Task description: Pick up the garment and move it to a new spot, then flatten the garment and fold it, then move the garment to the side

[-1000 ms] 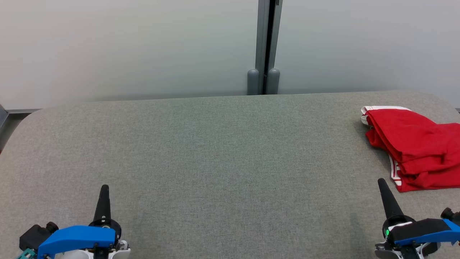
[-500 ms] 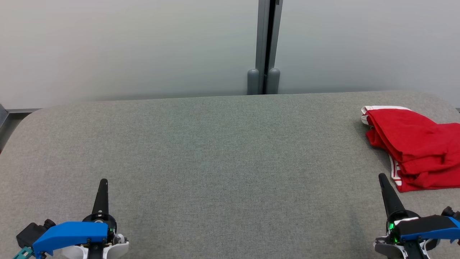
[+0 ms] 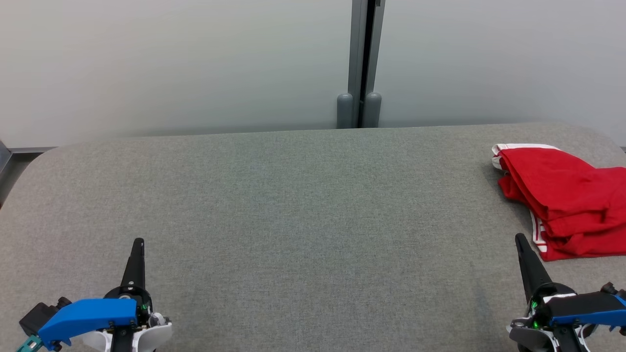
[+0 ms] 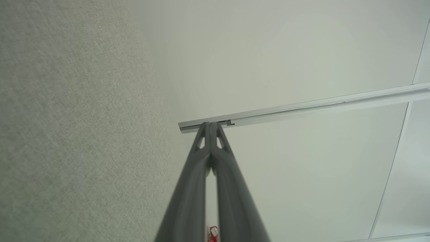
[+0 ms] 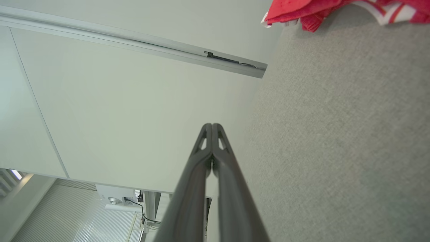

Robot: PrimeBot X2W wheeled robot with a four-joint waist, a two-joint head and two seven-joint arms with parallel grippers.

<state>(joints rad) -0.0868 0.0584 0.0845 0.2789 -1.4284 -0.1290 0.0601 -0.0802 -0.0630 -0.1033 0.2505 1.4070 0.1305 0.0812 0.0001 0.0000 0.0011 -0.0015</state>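
Looks basically done to me: the red garment (image 3: 567,200) sits roughly folded at the table's (image 3: 293,195) right side, while the left gripper (image 3: 139,241) and right gripper (image 3: 519,236) hang near, fingers pressed together and empty.

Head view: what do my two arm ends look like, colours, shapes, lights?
The left pincer has long dark fingers tapering to a point, a round black base, a blue cover over a white shell, and a black plug with a teal tab. The right pincer has the same dark fingers, a black-and-blue cover, a grey-white shell and a green light. Small triangular cut-outs sit near the fingertips.
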